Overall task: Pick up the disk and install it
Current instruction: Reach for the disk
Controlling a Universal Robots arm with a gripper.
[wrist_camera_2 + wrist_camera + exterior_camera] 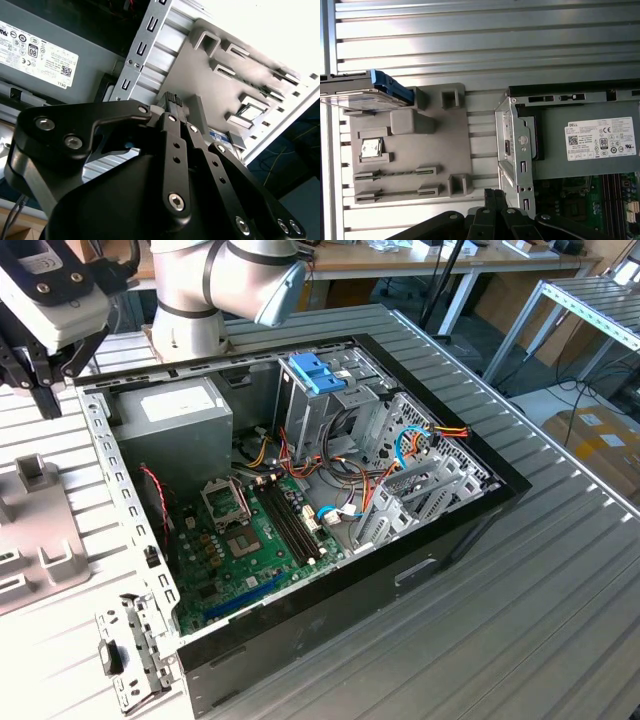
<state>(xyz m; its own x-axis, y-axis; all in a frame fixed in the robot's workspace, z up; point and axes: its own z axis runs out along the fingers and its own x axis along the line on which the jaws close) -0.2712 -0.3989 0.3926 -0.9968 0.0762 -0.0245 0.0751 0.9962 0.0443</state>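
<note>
The disk stands on edge at one corner of a grey fixture plate. It has a dark and silver body in a bright blue carrier with a blue tab. In the first wrist view my gripper hovers over the strip between that plate and the open computer case, well apart from the disk. The black fingers are pressed together with nothing between them. In the exterior view the gripper hangs at the far left, above the plate.
The open case holds a grey power supply with a white label, a green motherboard, loose cables and a pale blue bracket on the drive cage. A small chip rests in the plate. The table is ribbed metal.
</note>
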